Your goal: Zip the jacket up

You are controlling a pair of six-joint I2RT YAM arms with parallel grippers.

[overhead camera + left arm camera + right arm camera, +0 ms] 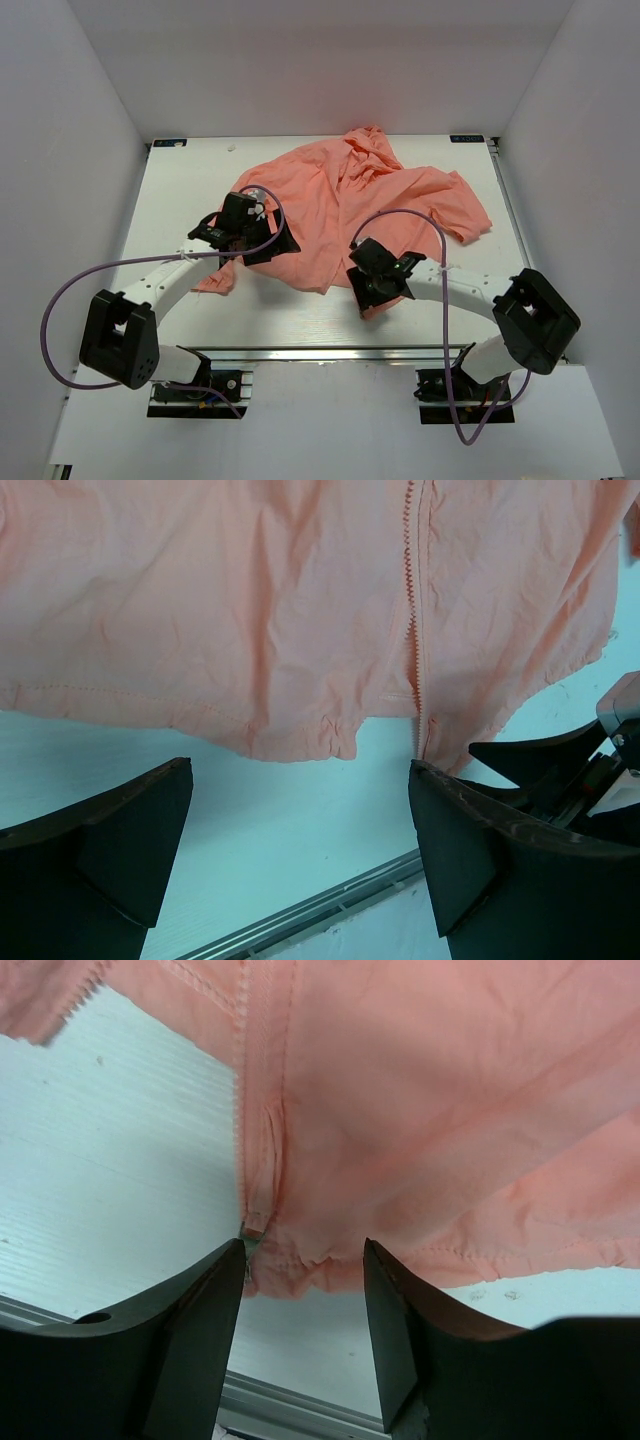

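We see the jacket (360,200) lying crumpled and unzipped on the white table (180,190). It spreads from the far middle down toward the arms, with one fold trailing off to the right. Both arms reach in over its near edge.

The left gripper (245,240) hovers at the jacket's left side. In its wrist view, the left gripper (300,770) has its dark fingers (130,830) spread wide over bare table with nothing between them. The wrinkled hem (200,715) lies just beyond them. The zipper (415,630) runs down the cloth and ends at the hem, near the finger on the right of that view.

The right gripper (368,280) sits low at the jacket's near corner. In its wrist view, the right gripper (305,1245) has its jaws standing partly apart, with a bunched corner of hem (295,1265) lying between the fingertips. The zipper tape (258,1110) runs down to the finger on the left of that view and ends right beside its tip. We cannot tell whether the pads press on the cloth.
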